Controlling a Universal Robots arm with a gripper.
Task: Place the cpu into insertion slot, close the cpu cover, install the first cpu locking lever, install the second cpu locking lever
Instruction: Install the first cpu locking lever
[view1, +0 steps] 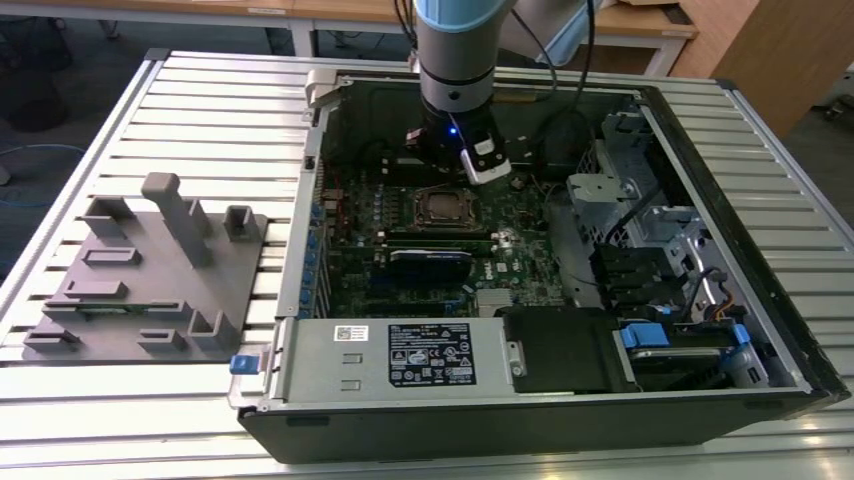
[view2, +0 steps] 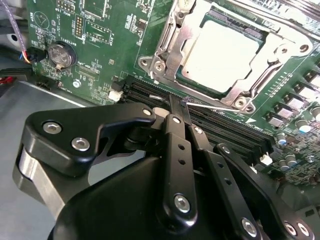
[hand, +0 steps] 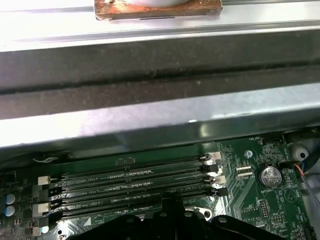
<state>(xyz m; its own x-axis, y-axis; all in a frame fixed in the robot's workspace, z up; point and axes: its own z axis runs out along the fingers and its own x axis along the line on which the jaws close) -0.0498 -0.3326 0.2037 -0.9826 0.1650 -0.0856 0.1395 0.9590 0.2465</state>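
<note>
The cpu (view2: 225, 50), a dull silver square, lies in the insertion slot (view1: 438, 207) on the green board. The silvery cpu cover (view2: 170, 40) is down over it and frames its top. A thin metal locking lever (view2: 215, 106) runs along the socket edge nearest my fingers. My gripper (view2: 176, 102) is shut, its black fingertips pressed together right at this lever, just above the memory slots (view2: 150, 92). In the exterior view the gripper (view1: 451, 172) hangs over the board just behind the socket. In the first wrist view the gripper (hand: 172, 202) shows over the memory slots.
The open computer case's wall (hand: 150, 75) rises close behind the memory slots (hand: 130, 180). A coin battery (view2: 62, 54) sits beside them. A power supply (view1: 400, 355) and drive cages (view1: 667, 240) crowd the case. A grey fixture block (view1: 147, 275) stands at the exterior view's left.
</note>
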